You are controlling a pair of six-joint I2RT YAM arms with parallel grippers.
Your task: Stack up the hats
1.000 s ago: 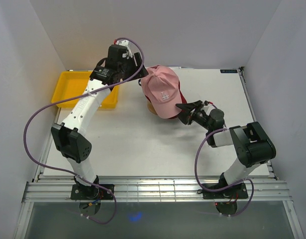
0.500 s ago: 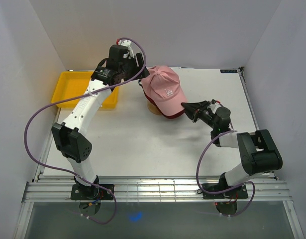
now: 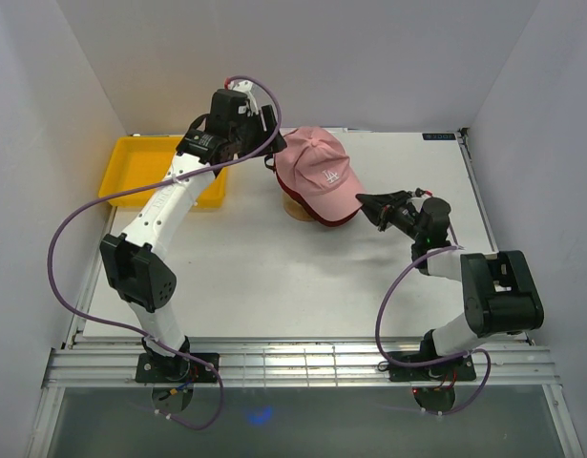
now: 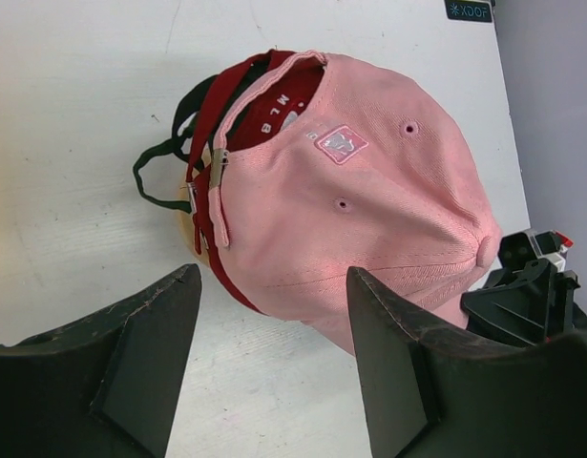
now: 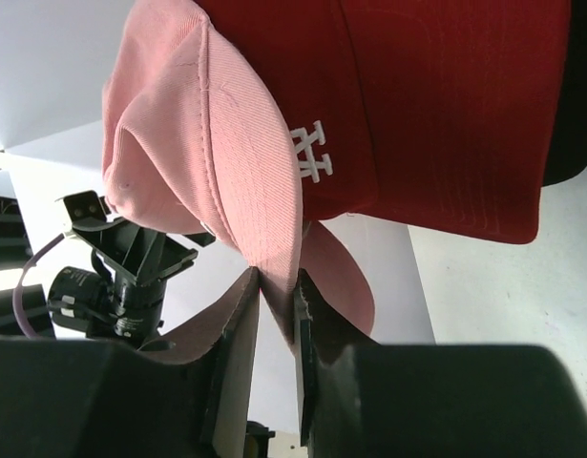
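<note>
Right gripper (image 5: 278, 284) has swung outward, pinching the pink cap (image 4: 369, 210) by its stiff brim; crown's floppy, light. Left gripper (image 4: 269, 286) gapes empty.

White "M L B" inside the band of the red cap (image 4: 295, 91); "XDOF" on a small dark label (image 4: 468, 10).

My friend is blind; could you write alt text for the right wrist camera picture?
The right arm's fingers pinch the brim of a pink cap lying over a red cap with a white embroidered logo.
</note>
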